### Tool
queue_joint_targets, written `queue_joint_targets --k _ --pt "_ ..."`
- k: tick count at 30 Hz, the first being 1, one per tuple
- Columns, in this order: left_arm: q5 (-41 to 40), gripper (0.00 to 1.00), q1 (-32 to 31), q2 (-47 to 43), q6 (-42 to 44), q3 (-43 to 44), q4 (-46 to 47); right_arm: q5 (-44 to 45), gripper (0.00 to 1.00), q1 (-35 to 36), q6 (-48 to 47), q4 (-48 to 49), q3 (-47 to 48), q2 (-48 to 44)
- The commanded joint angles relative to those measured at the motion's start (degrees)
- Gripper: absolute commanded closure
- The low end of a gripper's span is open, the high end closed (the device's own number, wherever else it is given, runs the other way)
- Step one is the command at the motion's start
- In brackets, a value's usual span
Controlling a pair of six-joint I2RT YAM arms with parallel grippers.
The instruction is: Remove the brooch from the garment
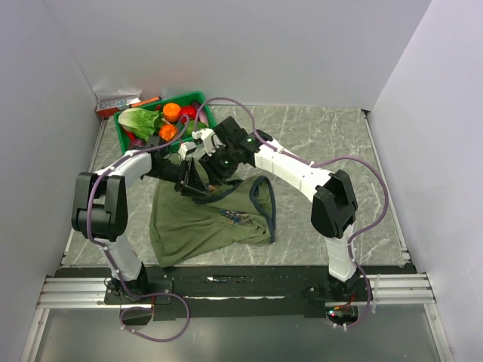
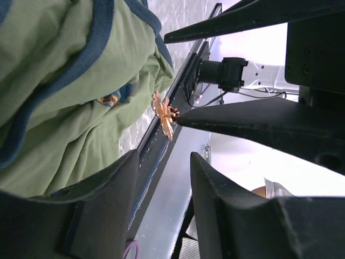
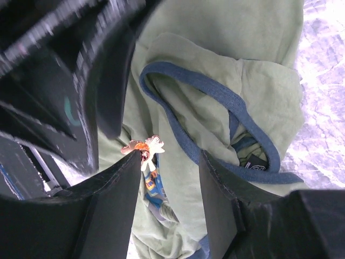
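Right gripper (image 3: 171,159), jaws parted, is shown with the brooch (image 3: 143,148) at one fingertip (image 3: 129,162), against the garment (image 3: 226,65) on the table (image 3: 323,124); left gripper (image 2: 164,156) likewise gapes; the grasp is judged pending, requiring closure on the brooch.

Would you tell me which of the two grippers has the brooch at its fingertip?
The right gripper: the brooch sits at one of its fingertips, while the left gripper stands apart from it.

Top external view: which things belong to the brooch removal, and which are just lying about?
Job: brooch, garment, left gripper, right gripper.
Lying about: green basket, its vegetables, red-and-white box beside it.
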Motion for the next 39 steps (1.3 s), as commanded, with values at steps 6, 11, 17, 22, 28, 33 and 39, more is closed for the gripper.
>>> queue_joint_targets --k 6,11,17,22,28,33,39 --pt "3.16 0.53 -0.09 0.92 -2.35 3.62 2.06 0.15 0.46 0.95 0.67 1.34 3.19 1.04" --pt "4.04 0.57 -0.09 1.89 -2.18 4.50 1.79 0.06 0.46 1.12 0.76 1.25 2.13 0.68" --pt "3.69 0.62 -0.35 2.07 -3.23 3.71 2.76 0.50 0.46 1.21 0.58 1.25 2.48 1.12" --pt "3.43 0.66 -0.62 2.42 -3.32 3.88 2.76 0.59 0.46 1.48 0.49 1.17 3.36 1.47" --pt "4.39 0.75 -0.79 3.56 -3.85 4.67 2.94 0.77 0.46 2.00 0.58 1.17 3.27 1.65" --pt "3.52 0.99 -0.97 4.09 -3.85 4.94 3.02 1.12 0.46 2.44 0.76 1.34 3.36 2.00" --pt "2.11 0.99 -0.97 4.26 -3.50 4.50 2.41 2.17 0.46 2.62 0.41 1.17 3.80 2.09"
